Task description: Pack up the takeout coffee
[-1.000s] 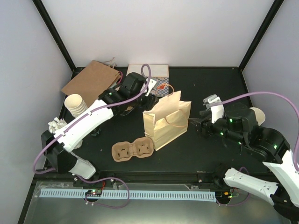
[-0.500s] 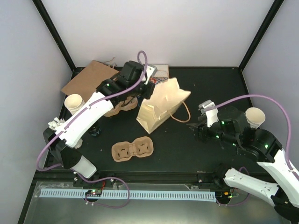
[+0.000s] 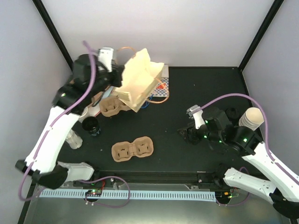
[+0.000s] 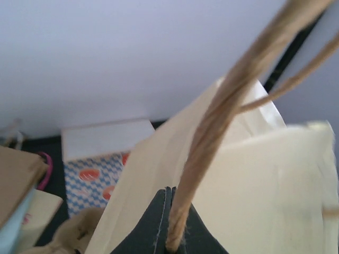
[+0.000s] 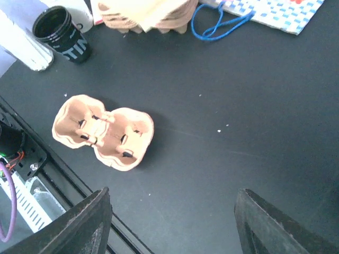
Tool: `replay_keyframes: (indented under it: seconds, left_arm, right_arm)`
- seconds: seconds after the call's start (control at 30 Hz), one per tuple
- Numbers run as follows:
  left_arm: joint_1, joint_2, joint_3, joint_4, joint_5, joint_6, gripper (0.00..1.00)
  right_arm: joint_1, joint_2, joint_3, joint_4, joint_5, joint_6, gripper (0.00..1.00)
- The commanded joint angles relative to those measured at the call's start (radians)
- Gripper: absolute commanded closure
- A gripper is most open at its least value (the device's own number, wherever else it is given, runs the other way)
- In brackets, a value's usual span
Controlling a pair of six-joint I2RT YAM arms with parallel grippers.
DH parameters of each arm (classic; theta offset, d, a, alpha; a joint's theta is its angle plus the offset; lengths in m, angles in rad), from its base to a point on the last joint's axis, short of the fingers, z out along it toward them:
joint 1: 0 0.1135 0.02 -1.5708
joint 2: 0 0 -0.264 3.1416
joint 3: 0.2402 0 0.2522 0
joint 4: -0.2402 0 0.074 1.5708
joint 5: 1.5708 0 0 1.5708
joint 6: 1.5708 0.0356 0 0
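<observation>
My left claw (image 4: 172, 225) is pinched together on the twine handle (image 4: 228, 111) of the cream paper bag (image 3: 138, 81). The bag hangs tilted in the air over the far left of the table (image 3: 196, 93).

The takeout coffee (image 3: 92, 126) stands on the table at the left, outside the bag and well apart from it, close to my left arm. In the right wrist view its round top is black and its dark side carries white letters. I can read only "TIN"; the rest is turned away.

My right claw (image 5: 172, 222) hangs over the middle of the table with its fingers spread wide, gripping nothing. A brown cardboard cup carrier (image 5: 103, 132) lies flat near the front edge. A stack of carriers (image 3: 110, 106) sits by the bag's lower edge. A blue-checked packet (image 5: 275, 10) with a blue cord lies at the far side, its print too small to read. Lidless cream cups (image 3: 251, 119) stand by my right arm.
</observation>
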Motion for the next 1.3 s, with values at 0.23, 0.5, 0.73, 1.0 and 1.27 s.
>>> replay_keyframes:
  seconds: [0.23,0.5,0.73,1.0,1.27]
  left_arm:
    - [0.061,-0.260,0.134,-0.085,-0.099,0.013,0.99]
    - [0.060,-0.363,0.124,-0.127,-0.184,0.054,0.99]
    - [0.060,-0.440,0.120,-0.131,-0.219,0.087,0.98]
    - [0.060,-0.476,0.113,-0.156,-0.217,0.114,0.98]
    - [0.060,-0.484,0.090,-0.150,-0.194,0.117,0.99]
  right_arm:
    - [0.059,0.131,-0.155,0.280,-0.085,0.155,0.35]
    - [0.204,0.317,-0.123,0.381,0.048,0.309,0.33]
    - [0.298,0.538,0.022,0.353,0.148,0.392,0.31]
    - [0.371,0.767,0.185,0.328,0.166,0.424,0.12]
    - [0.436,1.047,0.452,0.140,0.275,0.584,0.18]
